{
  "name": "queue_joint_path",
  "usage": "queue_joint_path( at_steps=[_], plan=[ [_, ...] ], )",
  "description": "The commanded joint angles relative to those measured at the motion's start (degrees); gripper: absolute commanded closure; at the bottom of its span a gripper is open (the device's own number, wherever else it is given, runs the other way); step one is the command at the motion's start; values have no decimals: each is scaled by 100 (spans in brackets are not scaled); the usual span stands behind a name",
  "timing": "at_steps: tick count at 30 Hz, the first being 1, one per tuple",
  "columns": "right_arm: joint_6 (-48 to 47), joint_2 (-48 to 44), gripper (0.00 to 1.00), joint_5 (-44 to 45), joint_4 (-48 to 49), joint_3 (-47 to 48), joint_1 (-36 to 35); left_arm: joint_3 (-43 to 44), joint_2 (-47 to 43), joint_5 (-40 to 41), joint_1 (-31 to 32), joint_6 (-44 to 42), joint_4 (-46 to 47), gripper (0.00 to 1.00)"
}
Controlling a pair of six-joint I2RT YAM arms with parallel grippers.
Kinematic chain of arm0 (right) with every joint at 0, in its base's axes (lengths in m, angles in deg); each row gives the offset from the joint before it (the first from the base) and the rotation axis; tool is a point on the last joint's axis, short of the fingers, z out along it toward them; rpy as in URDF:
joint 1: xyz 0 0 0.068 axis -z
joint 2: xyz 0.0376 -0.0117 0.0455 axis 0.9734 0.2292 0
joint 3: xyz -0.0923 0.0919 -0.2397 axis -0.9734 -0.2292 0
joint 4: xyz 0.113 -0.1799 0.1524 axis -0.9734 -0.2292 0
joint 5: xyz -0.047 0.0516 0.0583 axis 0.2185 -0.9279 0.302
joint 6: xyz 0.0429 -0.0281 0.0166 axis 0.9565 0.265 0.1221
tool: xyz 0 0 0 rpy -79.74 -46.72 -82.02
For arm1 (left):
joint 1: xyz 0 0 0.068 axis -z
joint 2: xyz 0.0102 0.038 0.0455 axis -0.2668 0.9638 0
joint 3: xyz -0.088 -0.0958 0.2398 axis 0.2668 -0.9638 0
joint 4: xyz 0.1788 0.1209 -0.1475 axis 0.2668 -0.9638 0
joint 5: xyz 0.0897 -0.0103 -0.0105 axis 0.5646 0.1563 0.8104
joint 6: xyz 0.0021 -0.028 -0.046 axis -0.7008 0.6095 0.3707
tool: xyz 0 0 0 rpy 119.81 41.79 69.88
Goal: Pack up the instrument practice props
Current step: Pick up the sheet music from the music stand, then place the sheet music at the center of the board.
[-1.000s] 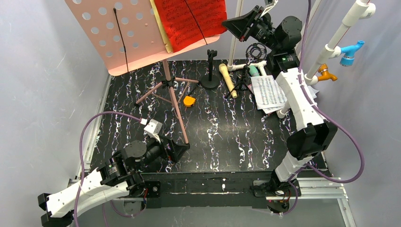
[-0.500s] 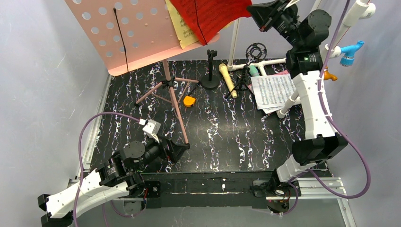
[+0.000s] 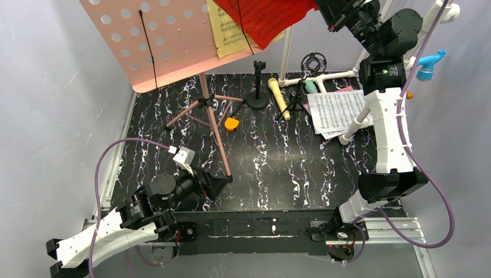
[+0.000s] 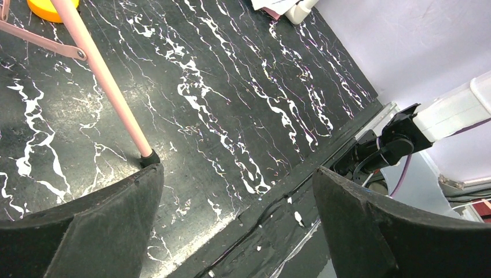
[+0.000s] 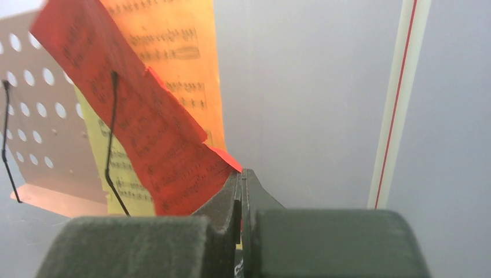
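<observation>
Grey walls close in a black tabletop veined with white, and we see most of the props standing toward its far side. The pink perforated music board stands tilted on its pink tripod legs at the far left. A yellow sheet lies against the board's right part, and a red sheet overlaps it, skewed and reaching out past the board's right edge. A thin black wire crosses the red sheet's face.

The right hand is raised high at the far right. Its fingers are pressed together on the lower corner of the red sheet, so we count that sheet as held. The left hand sits low near the front left of the tabletop. It is spread wide and holds nothing, and the black foot of one tripod leg rests on the tabletop well below the fingers.

Behind the tripod we see a black stand and the beige microphone lying flat beside it. The teal microphone lies close to a small black tripod. White printed sheets are stacked on the right, partly under the white pipe frame, which carries a blue fitting. An orange disc lies between the tripod legs.
</observation>
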Motion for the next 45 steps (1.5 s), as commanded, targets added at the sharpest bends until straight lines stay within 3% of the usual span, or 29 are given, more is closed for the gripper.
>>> queue_joint_path(
  at_steps=[1, 17, 34, 40, 45],
  plan=[
    [-12, -77, 99, 109, 461, 650, 107, 135, -86, 20, 11, 31, -80, 0],
    [225, -150, 99, 318, 931, 1572, 463, 162, -140, 12, 11, 49, -139, 0],
    [182, -477, 99, 219, 995, 1557, 548, 178, -181, -90, 11, 49, -18, 0],
    [134, -758, 99, -34, 961, 1297, 562, 157, -149, -458, 11, -254, 367, 0],
    [10, -1414, 99, -722, 843, 386, 559, 266, 127, -1176, 9, -1111, 1171, 0]
  ],
)
